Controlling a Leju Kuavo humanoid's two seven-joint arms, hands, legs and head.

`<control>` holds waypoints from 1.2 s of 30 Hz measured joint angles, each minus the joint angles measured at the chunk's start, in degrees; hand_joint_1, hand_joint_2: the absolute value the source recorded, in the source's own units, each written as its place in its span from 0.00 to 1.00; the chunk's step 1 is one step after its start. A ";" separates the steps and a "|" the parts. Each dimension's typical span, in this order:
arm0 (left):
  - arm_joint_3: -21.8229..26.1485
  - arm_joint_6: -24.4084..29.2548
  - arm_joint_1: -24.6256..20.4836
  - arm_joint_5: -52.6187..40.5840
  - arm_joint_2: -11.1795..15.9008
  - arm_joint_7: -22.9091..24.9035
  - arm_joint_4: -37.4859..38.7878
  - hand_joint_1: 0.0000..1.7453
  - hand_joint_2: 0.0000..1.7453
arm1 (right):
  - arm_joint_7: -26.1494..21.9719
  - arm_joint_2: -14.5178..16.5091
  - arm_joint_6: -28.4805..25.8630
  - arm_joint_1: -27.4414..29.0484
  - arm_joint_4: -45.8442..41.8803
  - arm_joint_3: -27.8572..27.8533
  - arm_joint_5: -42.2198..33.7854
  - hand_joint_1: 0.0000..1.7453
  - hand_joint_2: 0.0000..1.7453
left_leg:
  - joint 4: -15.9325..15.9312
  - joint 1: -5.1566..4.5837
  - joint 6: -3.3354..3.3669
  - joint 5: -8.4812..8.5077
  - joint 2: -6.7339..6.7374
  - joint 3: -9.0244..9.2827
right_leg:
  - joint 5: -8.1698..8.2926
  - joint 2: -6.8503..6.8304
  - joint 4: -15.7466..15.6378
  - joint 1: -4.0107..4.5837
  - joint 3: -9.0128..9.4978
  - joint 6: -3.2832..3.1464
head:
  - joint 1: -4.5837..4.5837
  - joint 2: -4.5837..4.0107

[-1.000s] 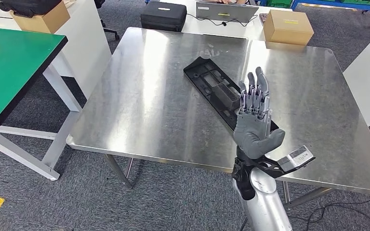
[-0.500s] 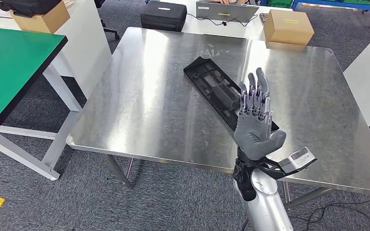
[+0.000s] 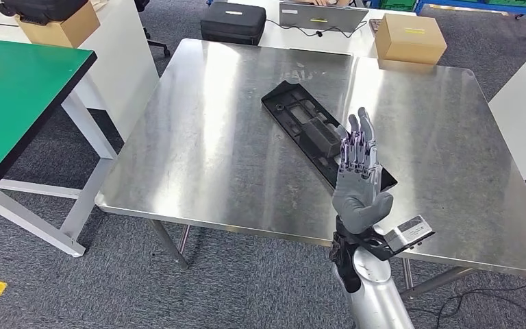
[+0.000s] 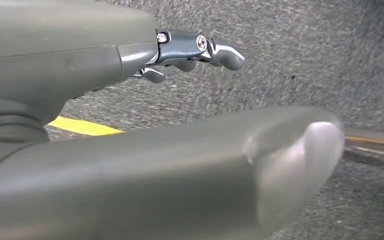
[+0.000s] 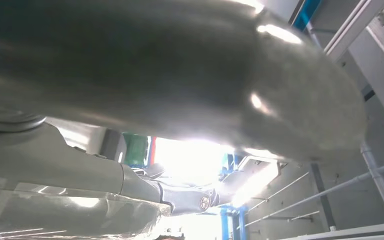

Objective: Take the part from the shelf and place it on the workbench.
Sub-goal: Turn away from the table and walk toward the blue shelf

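Right robot hand [image 5: 145, 100] close up, empty; bright ceiling light [image 5: 190, 155] and blue posts [image 5: 228, 222] behind it.

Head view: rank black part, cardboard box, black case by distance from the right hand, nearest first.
From the right hand:
1. black part, lying on the steel workbench, right beside and behind the hand.
2. cardboard box, at the bench's far right edge.
3. black case, beyond the far edge, to the left.

High head view over steel workbench [image 3: 219, 144]
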 joint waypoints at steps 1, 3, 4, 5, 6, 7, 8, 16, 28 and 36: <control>-0.40 -0.08 -0.11 0.39 0.03 0.00 -0.09 0.00 0.00 | -0.03 -0.07 -0.15 0.06 0.11 0.00 0.03 0.00 0.00 | 0.02 -0.09 0.07 -0.03 0.00 0.00 | 0.00 0.00 0.00 -0.06 0.01 0.08 | -0.01 0.00; -1.10 -0.22 -0.33 0.87 0.13 -0.01 -0.20 0.00 0.00 | -0.03 -0.21 -0.41 0.16 0.36 -0.01 -0.05 0.00 0.00 | 0.07 -0.32 0.29 -0.09 0.01 0.01 | 0.02 0.01 -0.02 -0.23 0.04 0.30 | -0.01 0.00; -1.39 -0.25 -0.44 1.01 0.17 -0.01 -0.22 0.00 0.00 | -0.03 -0.27 -0.52 0.19 0.49 -0.01 -0.14 0.00 0.00 | 0.07 -0.43 0.45 -0.11 0.01 0.02 | 0.04 0.01 -0.09 -0.30 0.08 0.48 | -0.02 0.00; -1.66 -0.24 -0.53 1.13 0.21 -0.01 -0.22 0.00 0.00 | -0.03 -0.33 -0.62 0.20 0.63 -0.01 -0.23 0.00 0.00 | -0.07 -0.45 0.72 0.07 0.05 0.08 | 0.11 0.01 -0.09 -0.36 0.13 0.72 | -0.03 0.00; -1.90 -0.19 -0.63 1.19 0.23 0.00 -0.22 0.00 0.00 | -0.04 -0.40 -0.67 0.20 0.77 -0.01 -0.33 0.00 0.00 | -0.30 -0.36 1.05 0.33 0.15 0.21 | -0.15 0.00 0.20 -0.42 0.00 0.85 | -0.02 0.00; -2.15 0.03 -0.74 1.25 0.23 0.00 -0.22 0.00 0.00 | -0.05 -0.48 -0.71 0.18 0.90 -0.01 -0.45 0.00 0.00 | -0.55 -0.24 1.40 0.64 0.27 0.32 | -0.90 -0.03 1.17 -0.48 -0.39 0.80 | 0.01 0.00; -2.39 0.46 -0.90 1.37 0.16 0.01 -0.21 0.00 0.00 | -0.08 -0.60 -0.73 0.16 1.03 0.00 -0.59 0.00 0.00 | -0.78 -0.09 1.72 0.95 0.39 0.36 | -2.32 -0.06 3.50 -0.48 -1.35 0.55 | 0.09 0.00; -3.48 3.53 -1.59 4.04 -0.05 0.42 0.11 0.00 0.00 | -0.73 -0.95 -1.96 0.17 2.98 0.98 -0.70 0.00 0.00 | -0.78 -0.56 1.65 2.12 0.51 -0.93 | -5.70 -0.14 6.46 0.70 0.71 -0.21 | 0.31 0.00; -3.63 2.90 0.59 9.27 0.24 0.00 -0.74 0.00 0.00 | 1.12 1.53 -1.41 -4.73 7.16 5.95 -1.58 0.00 0.00 | 15.50 1.56 -3.80 -8.44 0.75 -5.57 | -0.06 -0.28 0.23 0.33 0.51 -4.16 | -0.18 0.00; -3.96 8.55 -0.24 11.53 -0.63 0.00 -0.39 0.00 0.00 | 2.07 2.77 -1.73 -8.42 9.51 7.08 -2.68 0.00 0.00 | -0.63 1.65 -1.93 -3.81 0.68 6.07 | 2.14 -0.48 1.01 0.41 -1.55 -1.40 | -0.14 0.00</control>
